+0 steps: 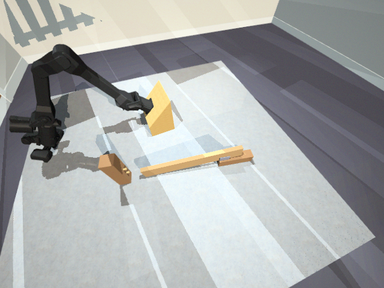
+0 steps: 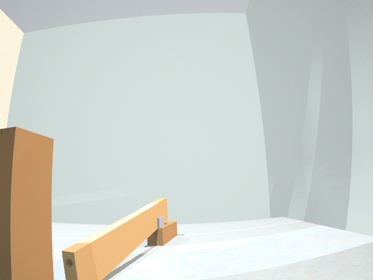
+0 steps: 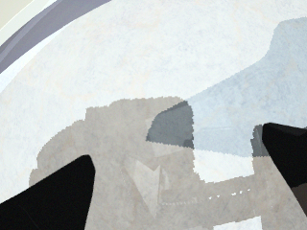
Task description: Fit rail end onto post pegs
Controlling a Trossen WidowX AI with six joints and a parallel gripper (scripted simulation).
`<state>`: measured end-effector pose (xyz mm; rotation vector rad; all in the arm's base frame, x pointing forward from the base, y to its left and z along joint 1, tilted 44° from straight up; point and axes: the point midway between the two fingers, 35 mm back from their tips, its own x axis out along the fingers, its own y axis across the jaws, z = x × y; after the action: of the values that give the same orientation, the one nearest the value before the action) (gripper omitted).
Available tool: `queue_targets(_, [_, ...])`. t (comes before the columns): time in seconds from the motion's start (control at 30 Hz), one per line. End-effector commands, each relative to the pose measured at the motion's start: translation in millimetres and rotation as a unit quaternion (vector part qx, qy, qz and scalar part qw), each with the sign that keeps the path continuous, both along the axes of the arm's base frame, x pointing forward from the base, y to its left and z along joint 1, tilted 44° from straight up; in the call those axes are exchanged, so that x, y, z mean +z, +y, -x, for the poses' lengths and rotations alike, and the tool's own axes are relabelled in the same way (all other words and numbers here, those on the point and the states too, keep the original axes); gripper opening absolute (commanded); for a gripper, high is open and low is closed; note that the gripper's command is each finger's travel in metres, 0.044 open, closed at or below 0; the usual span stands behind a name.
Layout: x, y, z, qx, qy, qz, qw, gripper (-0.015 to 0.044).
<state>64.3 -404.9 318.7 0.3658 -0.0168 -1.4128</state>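
Observation:
The rail (image 1: 192, 161) (image 2: 120, 238) slopes down from the footboard block (image 1: 237, 159) (image 2: 170, 232) to the table. Its far end sits at the grey bracket (image 2: 161, 221). Its near end is low, a short gap from the post (image 1: 108, 165) (image 2: 32, 205), whose two pegs (image 1: 126, 170) point toward it. One hole (image 2: 69, 262) shows in the rail's near end; the other is out of view. My gripper (image 1: 146, 113) (image 3: 179, 149) is open and empty, away from the rail, at the left edge of the mat. The wrist view shows only table surface and shadows between the fingers.
A tall yellow block (image 1: 162, 115) with a slanted top stands behind the rail, far to the right of my gripper in the top view. The pale mat (image 1: 248, 235) lies under everything. The arm reaches out to the left from the yellow block, behind the post.

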Motion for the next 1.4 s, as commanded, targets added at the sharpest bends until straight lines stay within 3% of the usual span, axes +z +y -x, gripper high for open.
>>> queue_targets(0.0, [5.1,13.5,-54.6,0.065,0.021,0.004,0.998,0.0440])
queue_targets(0.4, [-32.0,59.6,-187.9,0.209,0.130,-0.031,0.969,0.0440])
queue_targets(0.8, [-95.9,157.4,-305.0,0.344,0.305,-0.049,0.886,0.0440])
queue_targets(1.2, [-138.6,268.5,-362.7,0.436,0.406,-0.018,0.803,0.0440])
queue_targets(1.37, [-170.0,301.6,-357.1,0.468,0.511,-0.004,0.721,0.0440])
